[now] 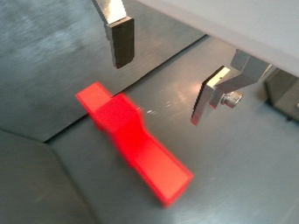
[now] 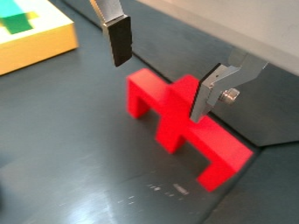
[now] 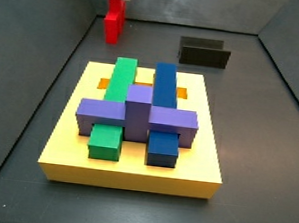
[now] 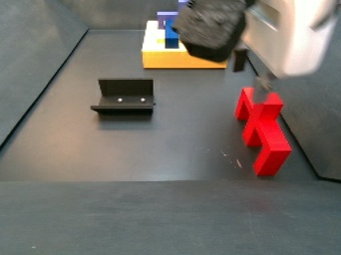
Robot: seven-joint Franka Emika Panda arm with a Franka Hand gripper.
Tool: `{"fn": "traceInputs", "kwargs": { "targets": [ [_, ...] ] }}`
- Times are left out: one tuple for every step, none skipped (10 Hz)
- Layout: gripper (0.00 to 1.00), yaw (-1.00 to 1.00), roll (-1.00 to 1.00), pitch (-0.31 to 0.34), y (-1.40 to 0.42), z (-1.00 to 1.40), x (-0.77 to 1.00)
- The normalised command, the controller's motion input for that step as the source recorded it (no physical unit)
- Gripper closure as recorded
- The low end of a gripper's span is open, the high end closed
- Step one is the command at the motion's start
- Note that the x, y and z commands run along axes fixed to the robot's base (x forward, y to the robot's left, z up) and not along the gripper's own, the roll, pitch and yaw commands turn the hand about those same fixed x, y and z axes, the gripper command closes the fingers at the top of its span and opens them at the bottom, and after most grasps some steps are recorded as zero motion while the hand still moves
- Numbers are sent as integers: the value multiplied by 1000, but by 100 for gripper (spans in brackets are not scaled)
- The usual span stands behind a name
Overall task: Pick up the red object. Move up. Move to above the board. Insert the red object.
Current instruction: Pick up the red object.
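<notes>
The red object [image 2: 176,124] stands upright on the dark floor beside the wall, a bar with short legs and a central stub; it also shows in a wrist view [image 1: 135,144] and in both side views [image 3: 114,17] [image 4: 262,129]. My gripper [image 2: 158,87] hangs open just above it, with nothing between the fingers [image 1: 121,42]. One finger lines up with the central stub and the other stands off beyond the bar. In a side view the gripper [image 4: 256,75] sits over the red object's far end. The yellow board [image 3: 132,169] carries green, blue and purple blocks, well away from the gripper.
The dark fixture [image 4: 124,97] stands on the floor left of the red object, also seen behind the board [image 3: 206,54]. A grey wall [image 1: 47,52] runs close along the red object. A corner of the board [image 2: 35,44] shows in a wrist view.
</notes>
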Motion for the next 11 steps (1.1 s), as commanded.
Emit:
{"fn": "traceInputs", "kwargs": {
  "targets": [
    [0,-326,0,-43,131,-237,-471],
    [0,-314,0,-9,63,-280,-369],
    [0,-91,14,0,49,-331,-100],
    [0,0,17,0,80,-300,-23],
    [0,0,30,0,43,-291,-29],
    [0,0,33,1,43,-274,0],
    [0,-9,3,0,57,-266,-197],
    [0,0,0,0,0,-120,-194],
    [0,0,0,0,0,-71,-109],
    [0,66,0,0,20,-71,0],
    [0,37,0,31,46,0,146]
  ]
}}
